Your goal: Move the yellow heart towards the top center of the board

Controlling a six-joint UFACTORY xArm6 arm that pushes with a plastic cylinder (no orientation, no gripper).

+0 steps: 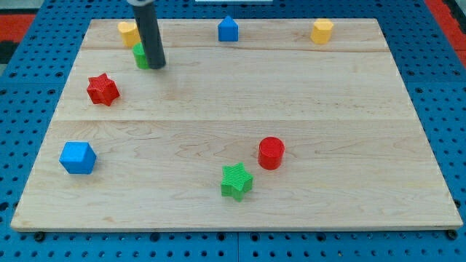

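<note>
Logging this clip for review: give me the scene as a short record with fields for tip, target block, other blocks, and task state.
tip: my tip at the board's upper left, right beside the green block
target: yellow heart, top left, partly hidden by the rod, just above the green block
top edge: blue block at centre, yellow block toward the right
left side: red star, blue cube
lower middle: red cylinder, green star
task state: heart not yet at top centre

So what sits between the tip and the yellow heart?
In the camera view, nothing lies fully between them: my tip is at the view's lower right of the yellow heart, and a green block sits just left of the tip, below the heart.
</note>
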